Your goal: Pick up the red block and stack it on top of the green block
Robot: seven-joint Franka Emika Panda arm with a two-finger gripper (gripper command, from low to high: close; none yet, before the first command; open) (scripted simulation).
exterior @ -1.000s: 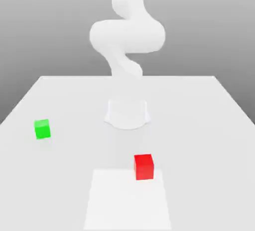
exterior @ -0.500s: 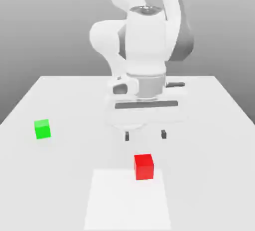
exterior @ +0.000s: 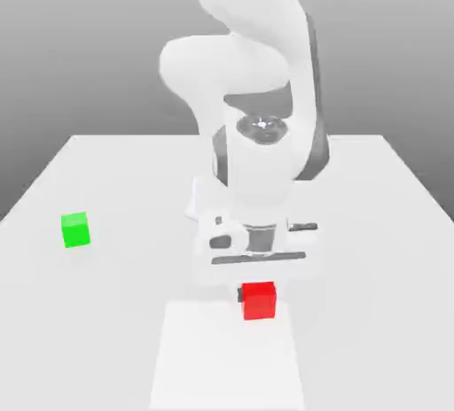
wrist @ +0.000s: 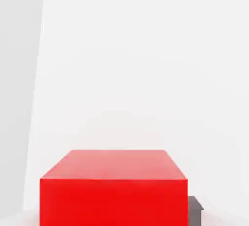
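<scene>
Red cube's what the gripper (exterior: 258, 295) has rn: jaws are clenched on the red block (exterior: 259, 302), one on either side afaict. A dark fingertip (exterior: 240, 295) sits right up against the block's side on the exterior view's left; the other one's hidden behind the block there. Hand view has the block's flat top and one side face up close, w/ a bit of dark fingertip next to it too. Block looks level, down low by the tabletop, but can't tell if it's touching or a hair above.

Just under/in front of the jaws there's a bright white rectangle (exterior: 226, 360) on the table (exterior: 372, 312). Directly above them, the white hand (exterior: 257, 267) w/ its dark bar, then the arm (exterior: 259, 166) going up and back.

Green block (exterior: 75, 230) is on the table by itself, well apart from the jaws, toward the exterior view's left & a bit farther back, nothing on top of it.
</scene>
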